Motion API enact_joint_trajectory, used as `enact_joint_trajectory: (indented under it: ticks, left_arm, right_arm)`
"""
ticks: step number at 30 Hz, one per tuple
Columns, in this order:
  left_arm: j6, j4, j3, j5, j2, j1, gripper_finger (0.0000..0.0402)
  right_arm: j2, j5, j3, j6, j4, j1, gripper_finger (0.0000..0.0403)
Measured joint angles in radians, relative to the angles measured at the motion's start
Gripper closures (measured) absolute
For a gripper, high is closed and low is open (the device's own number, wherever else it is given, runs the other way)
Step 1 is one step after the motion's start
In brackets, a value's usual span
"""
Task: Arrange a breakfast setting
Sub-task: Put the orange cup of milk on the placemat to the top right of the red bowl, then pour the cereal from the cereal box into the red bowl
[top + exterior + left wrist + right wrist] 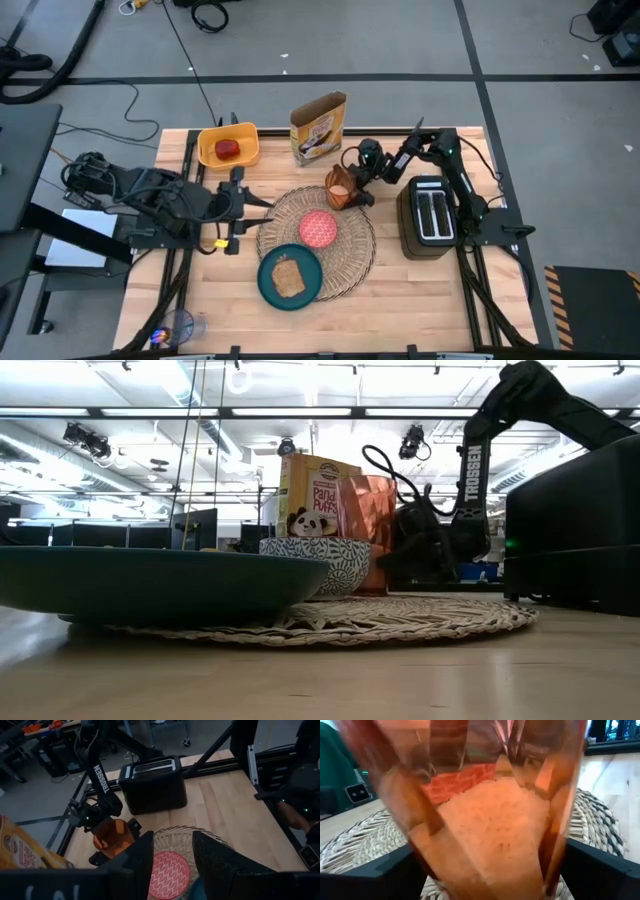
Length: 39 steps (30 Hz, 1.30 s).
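Cup (340, 187) placement step: cup stands on mat (352, 262) edge beside bowl (319, 229), right gripper (352, 185) released around it, so next is a straight back-out without tipping it; apple (229, 149) not yet moved.

One placemat (340, 255), plate (272, 292), bowl (319, 229), cup (341, 187), apple (230, 149), toaster (430, 216), cereal box (318, 127).

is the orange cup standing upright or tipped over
Upright. In the low view the orange cup stands straight on the woven placemat, and the high view shows its round mouth facing up.
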Motion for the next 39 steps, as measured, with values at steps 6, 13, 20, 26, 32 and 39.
enact_joint_trajectory:
  ticks: [6,13,20,26,32,39]
  left_arm:
    - [-0.001,-0.006,0.0,0.0,0.0,0.01,0.0258]
    - [-0.002,-0.013,0.0,0.0,0.0,0.01,0.0258]
    - [0.005,-0.014,0.0,0.001,0.0,0.01,0.0258]
    - [0.006,-0.021,0.0,0.001,0.0,0.01,0.0258]
    - [0.007,-0.02,0.0,0.001,0.0,0.01,0.0258]
    - [0.033,-0.021,0.0,0.001,0.0,0.01,0.0258]
  right_arm:
    - [0.0,-0.061,0.0,0.0,0.0,-0.006,0.0005]
    - [-0.01,-0.088,-0.013,0.007,-0.001,-0.046,0.0004]
    - [-0.105,-0.078,-0.064,-0.006,-0.033,-0.051,0.0004]
    - [-0.185,-0.04,-0.105,-0.042,-0.133,-0.081,0.0004]
    - [-0.284,0.109,-0.108,-0.207,-0.443,-0.091,0.0004]
    - [-0.453,0.288,-0.108,-0.431,-0.87,-0.063,0.0009]
